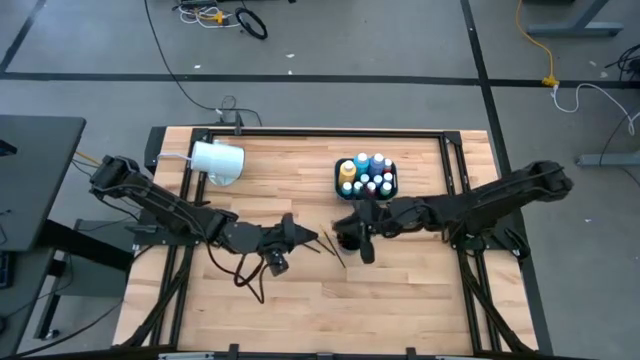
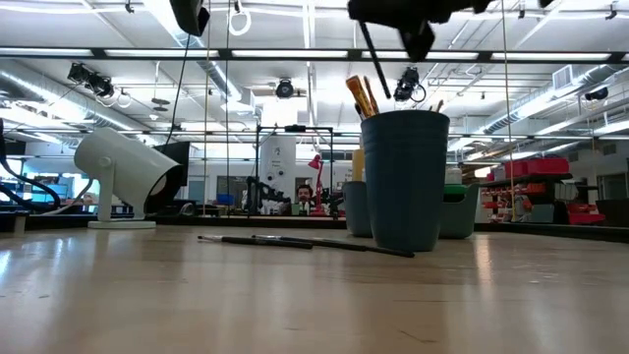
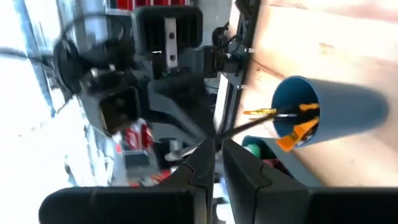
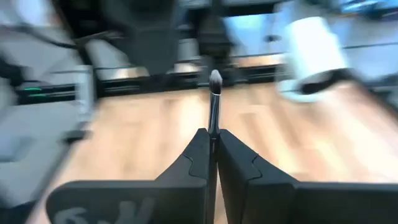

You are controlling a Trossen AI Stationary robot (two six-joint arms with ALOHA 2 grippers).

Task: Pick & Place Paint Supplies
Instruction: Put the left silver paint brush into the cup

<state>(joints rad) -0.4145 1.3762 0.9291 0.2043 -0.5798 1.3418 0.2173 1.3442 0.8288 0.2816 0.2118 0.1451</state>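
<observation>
A blue-grey cup (image 2: 403, 182) (image 3: 329, 112) stands on the table with orange-tipped brushes (image 3: 298, 127) in it. My right gripper (image 4: 213, 134) (image 2: 413, 34) hovers over this cup (image 1: 350, 238), shut on a thin dark brush (image 2: 373, 54). Two or three more dark brushes (image 1: 327, 245) (image 2: 295, 241) lie flat on the wood beside the cup. My left gripper (image 1: 298, 236) (image 3: 217, 152) is raised just left of them, slightly open and holding nothing. The small paint bottles (image 1: 367, 177) stand in a dark tray (image 1: 338, 180) behind the cup. My right gripper pinches the dark brush's handle (image 4: 214, 124) between its two fingers. The brush lies along the fingers, and its bristle end (image 4: 215, 79) sticks out past the tips. It is lifted clear of the table and slants above the cup's mouth (image 2: 403, 115).
A large white lamp stands near the far left corner. The near half of the table (image 1: 320, 300) is bare wood. A dark frame rail (image 1: 320, 132) runs along the far edge.
</observation>
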